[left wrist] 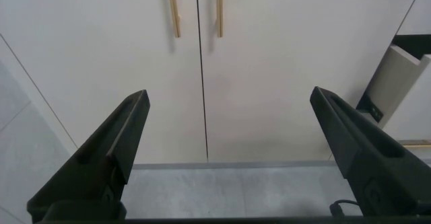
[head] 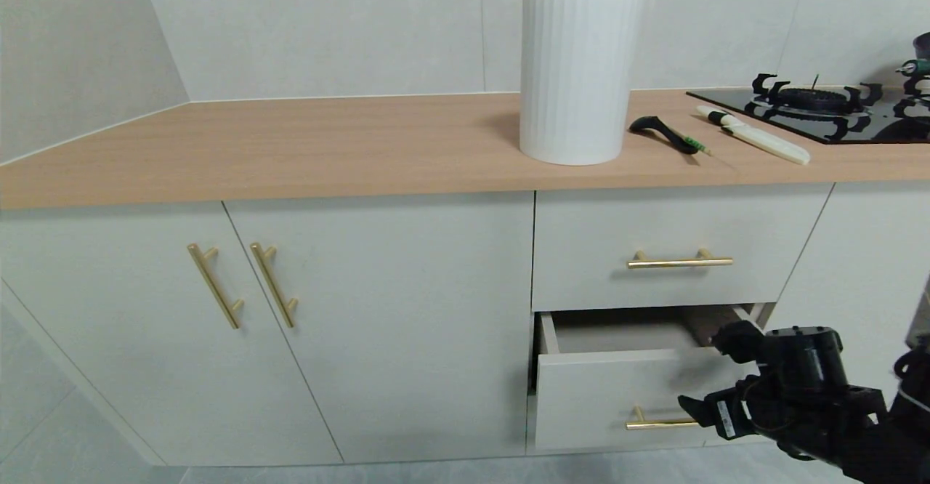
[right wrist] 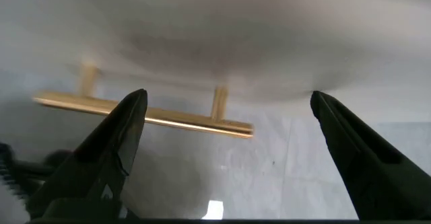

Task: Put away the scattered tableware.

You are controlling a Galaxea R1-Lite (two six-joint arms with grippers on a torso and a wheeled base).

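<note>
At the far left, before the double cabinet doors (left wrist: 202, 56) with their two gold handles (left wrist: 174, 9), recorded the left gripper (left wrist: 229, 96) with fingers spread wide and nothing between them.

On the wooden countertop (head: 290, 142), noted a tall white ribbed container (head: 579, 75) standing upright. At 3 o'clock of the container, just beside it and apart, found the peeler (head: 668, 134) with black handle and green tip, lying flat. At 3 o'clock of the peeler, near but apart, found the white knife (head: 755, 142), lying flat beside the edge of the black hob (head: 814, 106).

Below the countertop, at 6 o'clock of the peeler, observed an upper drawer (head: 676, 240) closed and the lower drawer (head: 617, 389) pulled partly out. At the 3 o'clock end of the lower drawer front, recorded the right gripper (head: 708, 371) with fingers parted and holding nothing, close to the gold drawer handle (right wrist: 145, 113). Could not tell whether either finger touched the drawer.
</note>
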